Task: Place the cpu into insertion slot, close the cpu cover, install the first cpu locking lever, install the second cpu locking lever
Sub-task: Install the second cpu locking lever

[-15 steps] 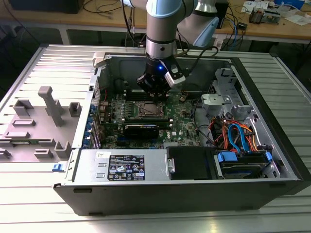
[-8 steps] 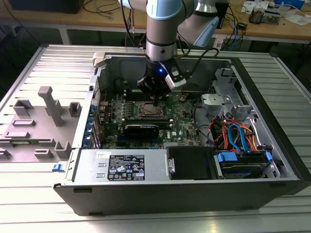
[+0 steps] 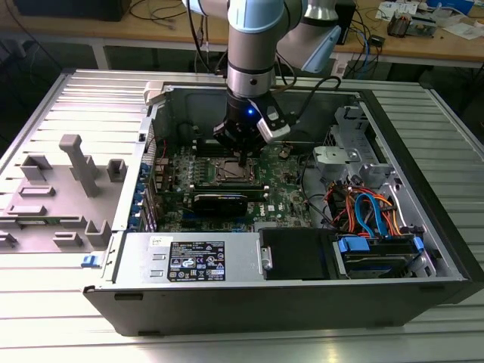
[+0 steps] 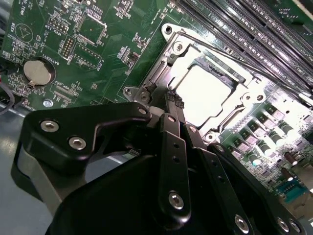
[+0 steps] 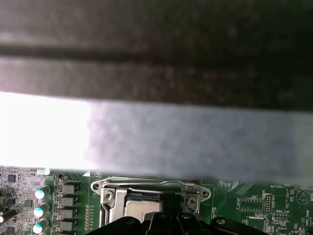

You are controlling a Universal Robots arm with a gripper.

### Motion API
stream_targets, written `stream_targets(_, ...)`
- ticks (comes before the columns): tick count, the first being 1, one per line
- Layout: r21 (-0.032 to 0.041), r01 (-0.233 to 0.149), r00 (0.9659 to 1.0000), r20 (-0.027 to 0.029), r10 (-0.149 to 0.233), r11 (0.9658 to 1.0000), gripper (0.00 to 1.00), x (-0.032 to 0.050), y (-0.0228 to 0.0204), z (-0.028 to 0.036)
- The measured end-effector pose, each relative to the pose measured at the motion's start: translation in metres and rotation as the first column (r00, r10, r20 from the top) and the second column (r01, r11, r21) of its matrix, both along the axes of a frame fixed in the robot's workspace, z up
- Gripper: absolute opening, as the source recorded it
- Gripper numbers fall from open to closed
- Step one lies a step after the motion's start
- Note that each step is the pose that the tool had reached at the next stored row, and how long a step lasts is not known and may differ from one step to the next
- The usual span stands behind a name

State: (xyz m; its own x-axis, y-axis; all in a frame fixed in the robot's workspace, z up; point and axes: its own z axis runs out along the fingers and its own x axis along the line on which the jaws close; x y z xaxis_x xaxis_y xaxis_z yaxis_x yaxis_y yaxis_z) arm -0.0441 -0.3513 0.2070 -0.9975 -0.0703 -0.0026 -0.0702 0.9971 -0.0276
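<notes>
The cpu [image 4: 208, 95], a small square chip with a silver top, lies in the socket on the green board [image 4: 98, 54]. The cpu cover [image 4: 178, 48], a thin metal frame, lies flat around it. A thin wire locking lever [image 4: 244, 61] runs along one side of the socket. My gripper [image 4: 172, 95] is shut, its black fingertips together at the socket's edge near a corner; nothing shows between them. In the exterior view the gripper [image 3: 242, 157] hangs straight down over the cpu [image 3: 227, 173]. In the first wrist view the gripper [image 5: 168, 200] covers part of the cpu [image 5: 139, 208].
The open computer case [image 3: 423, 181] walls in the board. A long black card [image 3: 219, 203] lies just in front of the socket. The power supply [image 3: 193, 261] and a drive bay with blue cables [image 3: 370, 219] fill the front. Memory slots [image 4: 254, 24] border the socket.
</notes>
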Motion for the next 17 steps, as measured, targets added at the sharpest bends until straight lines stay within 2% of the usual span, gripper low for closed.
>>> stream_targets(17,0.0001,0.000,1.0000,0.0000,0.000,1.0000,0.11,0.0000,-0.0035,0.0000)
